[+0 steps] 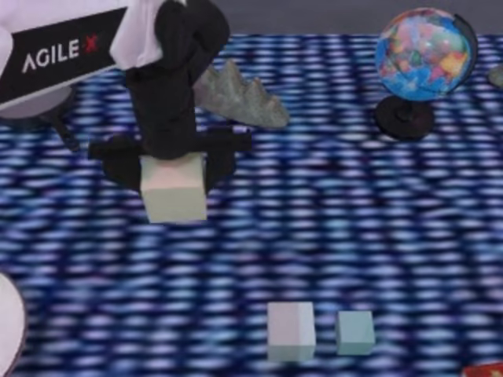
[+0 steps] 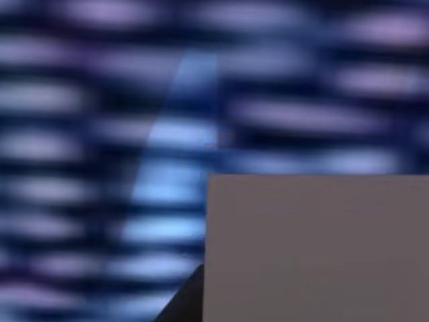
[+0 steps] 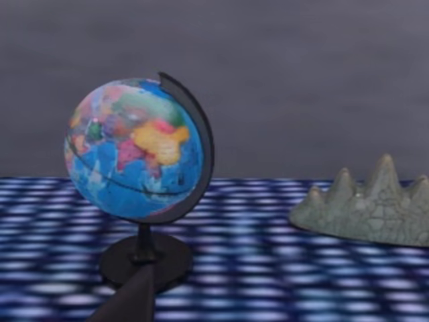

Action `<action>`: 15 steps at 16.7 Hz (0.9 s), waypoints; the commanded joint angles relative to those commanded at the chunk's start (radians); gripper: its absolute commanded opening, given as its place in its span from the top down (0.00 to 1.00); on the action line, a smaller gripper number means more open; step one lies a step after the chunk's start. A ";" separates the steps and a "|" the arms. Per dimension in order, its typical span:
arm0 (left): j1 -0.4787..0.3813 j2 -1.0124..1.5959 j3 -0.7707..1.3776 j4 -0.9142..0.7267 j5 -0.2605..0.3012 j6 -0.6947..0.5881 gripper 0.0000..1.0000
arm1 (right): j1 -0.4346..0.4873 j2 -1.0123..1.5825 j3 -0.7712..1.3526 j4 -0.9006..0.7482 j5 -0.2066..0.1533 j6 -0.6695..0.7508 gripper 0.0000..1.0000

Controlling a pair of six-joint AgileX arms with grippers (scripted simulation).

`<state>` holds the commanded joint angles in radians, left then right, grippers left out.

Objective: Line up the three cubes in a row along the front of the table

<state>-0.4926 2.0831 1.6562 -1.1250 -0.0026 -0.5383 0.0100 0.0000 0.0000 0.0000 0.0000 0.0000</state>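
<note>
Left gripper (image 1: 174, 161) is clamped on the big cream cube (image 1: 174, 188), mid-table on the left. Grey cube (image 1: 291, 331) and teal cube (image 1: 355, 332) sit just apart at the front edge. Risk: off-line placement bumps the grey cube.

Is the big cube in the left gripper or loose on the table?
In it: the left gripper has a finger on each side of the big cube.

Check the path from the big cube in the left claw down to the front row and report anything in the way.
Nothing visible blocks it. The large cube sits in the left claw; bare table lies between it and the spot left of the medium cube and small cube.
</note>
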 joint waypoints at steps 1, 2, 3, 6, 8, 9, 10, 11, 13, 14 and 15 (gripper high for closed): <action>-0.025 -0.043 -0.055 0.009 -0.001 -0.022 1.00 | 0.000 0.000 0.000 0.000 0.000 0.000 0.00; -0.053 -0.090 -0.120 0.018 -0.001 -0.045 1.00 | 0.000 0.000 0.000 0.000 0.000 0.000 0.00; -0.082 -0.139 -0.192 0.027 -0.001 -0.069 1.00 | 0.000 0.000 0.000 0.000 0.000 0.000 0.00; -0.168 -0.283 -0.375 0.056 -0.001 -0.139 1.00 | 0.000 0.000 0.000 0.000 0.000 0.000 0.00; -0.210 -0.351 -0.445 0.071 -0.001 -0.173 1.00 | 0.000 0.000 0.000 0.000 0.000 0.000 0.00; -0.223 -0.370 -0.463 0.076 -0.001 -0.183 1.00 | 0.000 0.000 0.000 0.000 0.000 0.000 0.00; -0.229 -0.377 -0.471 0.078 -0.002 -0.188 1.00 | 0.000 0.000 0.000 0.000 0.000 0.000 0.00; -0.229 -0.378 -0.472 0.078 -0.002 -0.188 1.00 | 0.000 0.000 0.000 0.000 0.000 0.000 0.00; -0.229 -0.378 -0.472 0.078 -0.002 -0.188 1.00 | 0.000 0.000 0.000 0.000 0.000 0.000 0.00; -0.224 -0.373 -0.469 0.075 -0.002 -0.185 1.00 | 0.000 0.000 0.000 0.000 0.000 0.000 0.00; -0.224 -0.373 -0.472 0.079 -0.002 -0.185 1.00 | 0.000 0.000 0.000 0.000 0.000 0.000 0.00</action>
<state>-0.7168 1.7106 1.1842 -1.0462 -0.0045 -0.7231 0.0100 0.0000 0.0000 0.0000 0.0000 0.0000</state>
